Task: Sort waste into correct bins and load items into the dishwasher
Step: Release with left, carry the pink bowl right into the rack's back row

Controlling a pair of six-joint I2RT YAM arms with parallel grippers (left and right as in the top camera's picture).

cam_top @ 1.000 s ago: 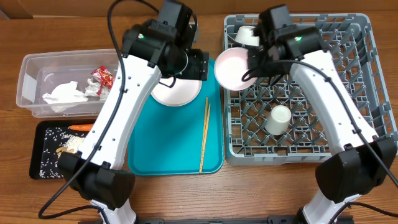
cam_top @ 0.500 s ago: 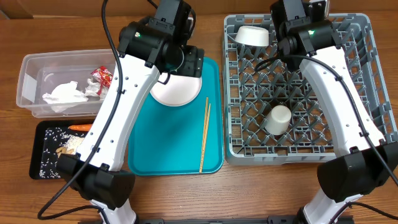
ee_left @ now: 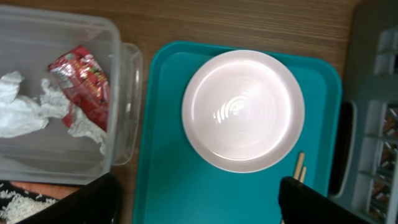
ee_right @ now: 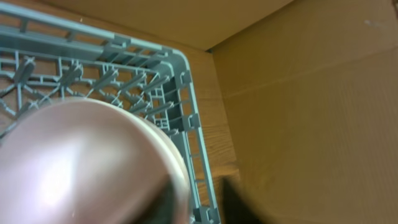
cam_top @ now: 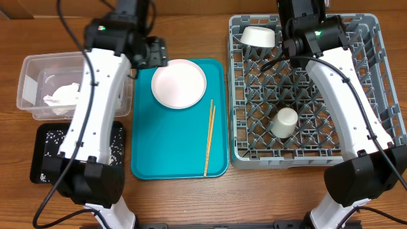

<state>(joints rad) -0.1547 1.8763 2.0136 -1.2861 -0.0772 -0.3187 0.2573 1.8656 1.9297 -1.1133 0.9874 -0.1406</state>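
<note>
The pale-pink plate [cam_top: 179,83] lies uncovered on the teal tray [cam_top: 172,156], and it also shows in the left wrist view [ee_left: 244,110]. My left gripper [cam_top: 151,52] hangs open and empty above the tray's back left; its fingers [ee_left: 199,208] stand wide apart. The chopsticks [cam_top: 209,137] lie at the tray's right side. My right gripper [cam_top: 299,16] is shut on the rim of a pale-pink bowl [ee_right: 81,162] over the back of the grey dish rack [cam_top: 375,76]; its fingers [ee_right: 205,202] grip that rim. A second bowl [cam_top: 257,36] and a cup [cam_top: 285,122] sit in the rack.
The clear tub [cam_top: 28,70] at the left holds tissue [cam_top: 60,98] and the red wrapper [ee_left: 84,78]. The black tray [cam_top: 44,159] in front of it holds rice; my left arm covers part of it. A cardboard wall [ee_right: 311,93] stands behind the rack.
My left arm has swung left off the plate, leaving it bare on the tray. My right arm has carried the bowl from the rack's left edge to its back.
</note>
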